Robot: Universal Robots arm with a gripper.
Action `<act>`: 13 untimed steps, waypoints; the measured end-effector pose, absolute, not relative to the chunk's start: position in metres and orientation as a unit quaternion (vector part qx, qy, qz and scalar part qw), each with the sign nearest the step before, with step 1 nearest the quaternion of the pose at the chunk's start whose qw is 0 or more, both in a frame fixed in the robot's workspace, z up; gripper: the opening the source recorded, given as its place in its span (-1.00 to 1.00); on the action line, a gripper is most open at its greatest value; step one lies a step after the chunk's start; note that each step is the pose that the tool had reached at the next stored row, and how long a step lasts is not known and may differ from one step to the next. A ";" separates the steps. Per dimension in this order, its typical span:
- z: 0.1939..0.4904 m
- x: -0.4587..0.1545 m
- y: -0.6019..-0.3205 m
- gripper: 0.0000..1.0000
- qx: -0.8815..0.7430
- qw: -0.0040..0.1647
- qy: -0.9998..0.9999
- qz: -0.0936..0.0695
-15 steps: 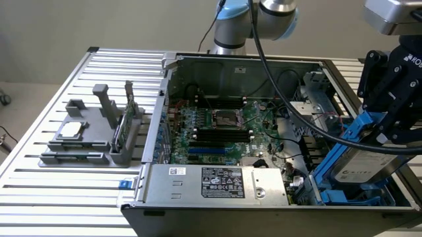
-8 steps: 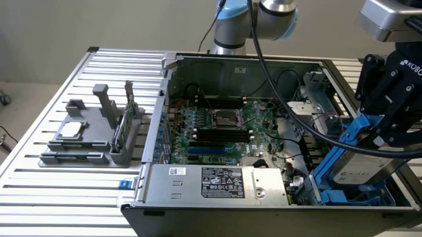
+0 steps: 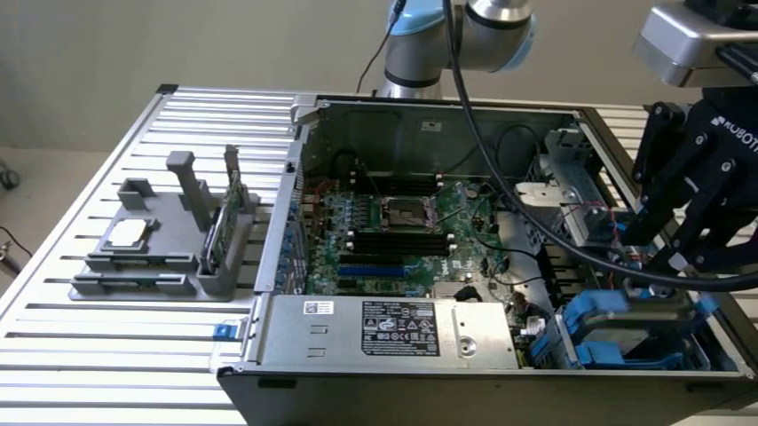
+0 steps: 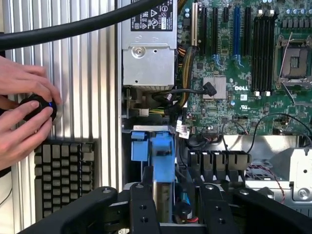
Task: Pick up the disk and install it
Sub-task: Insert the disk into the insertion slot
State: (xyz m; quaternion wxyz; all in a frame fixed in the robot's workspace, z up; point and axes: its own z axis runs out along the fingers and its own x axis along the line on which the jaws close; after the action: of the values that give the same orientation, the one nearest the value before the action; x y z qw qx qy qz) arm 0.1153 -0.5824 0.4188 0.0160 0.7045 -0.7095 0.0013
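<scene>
The robot arm [image 3: 456, 35] reaches over from the far side of the bench [image 3: 119, 355], which carries an open computer case [image 3: 474, 377]. Its black tool [image 3: 677, 280] hangs at the exterior view's right, low over the drive bay in the near corner of the case. The disk [image 3: 616, 337], in its blue carrier, sits down in that bay, just right of the grey power supply [image 3: 403, 327]. From the wrist, the tool [image 4: 175, 187] stands astride the disk [image 4: 162, 151], its fingers [image 4: 141, 204] spread apart, with a gap between the disk's edge and one finger, so it looks open rather than clamped. The green main board [image 3: 403, 222] lies across the floor of the case. At the exterior view's left, a grey holder [image 3: 154, 266] on the bench carries a small square chip [image 3: 128, 232] and an upright green card [image 3: 231, 209]. Beside the case, a person's hands [image 4: 22, 112] grasp a black knob [image 4: 39, 107] above a keyboard [image 4: 63, 173].
</scene>
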 end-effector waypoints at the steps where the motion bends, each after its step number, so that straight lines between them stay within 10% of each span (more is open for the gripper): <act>1: 0.418 0.115 -0.582 -0.19 0.705 0.016 -0.710 0.001; 13: 0.404 0.115 -0.582 -0.23 0.704 0.015 -0.710 0.003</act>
State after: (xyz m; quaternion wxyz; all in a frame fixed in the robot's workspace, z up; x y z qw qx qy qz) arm 0.1153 -0.5819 0.4042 0.0146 0.7045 -0.7096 0.0029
